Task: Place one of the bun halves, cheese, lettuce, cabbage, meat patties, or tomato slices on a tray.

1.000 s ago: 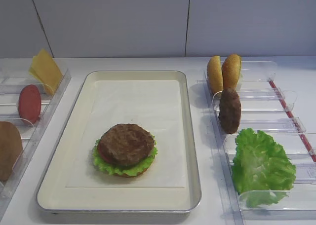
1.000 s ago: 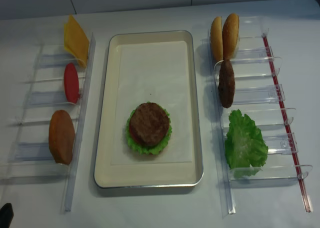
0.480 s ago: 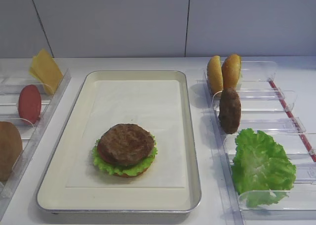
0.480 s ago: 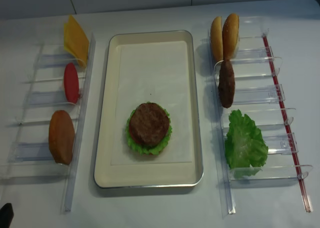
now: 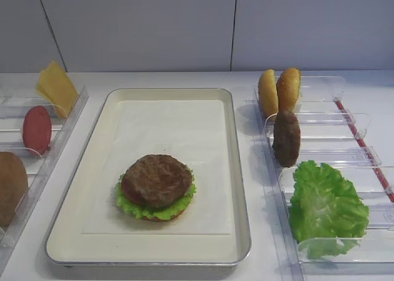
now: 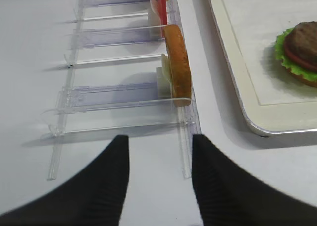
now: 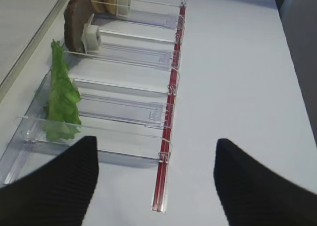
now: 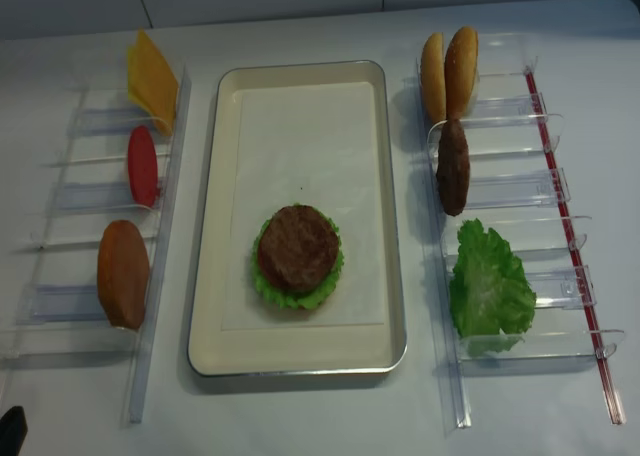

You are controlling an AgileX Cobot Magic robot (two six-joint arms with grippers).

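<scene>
Two tools, both empty, so it comes down to which one is closer to the next piece. My left tool [image 6: 158, 186] is partly open with nothing between the fingers. It's parked over the tabletop at the near end of the left rack [image 6: 99, 94]. My right tool [image 7: 156, 186] is spread wider at the near end of the right rack [image 7: 124, 109].

The tray [image 8: 297, 368] sits between the racks. Toward its 6 o'clock end the stack already has a patty [image 8: 298, 248] on top, with lettuce [image 8: 330, 276] frilling out underneath.

My guess is that cheese, tomato or a bun goes on next. All three live in the left rack, so that's a left-tool job.

- The bun [image 6: 177, 62] is closest, at about 12 to 1 o'clock from my left tool. It stands on edge with its long axis running away from me, so the thin side faces my fingers.
- The tomato [image 8: 142, 166] is one slot further out at 12, also on edge.
- The cheese [image 8: 150, 81] leans in the far slot.

The stack is at roughly 2 o'clock from the left tool.

What's in the way is the clear dividers and the rack's tray-side wall, so anything I grab has to be lifted over them.

On the right are two more buns [image 8: 450, 71], a spare patty [image 8: 453, 166] and a leaf [image 8: 488, 286].
</scene>
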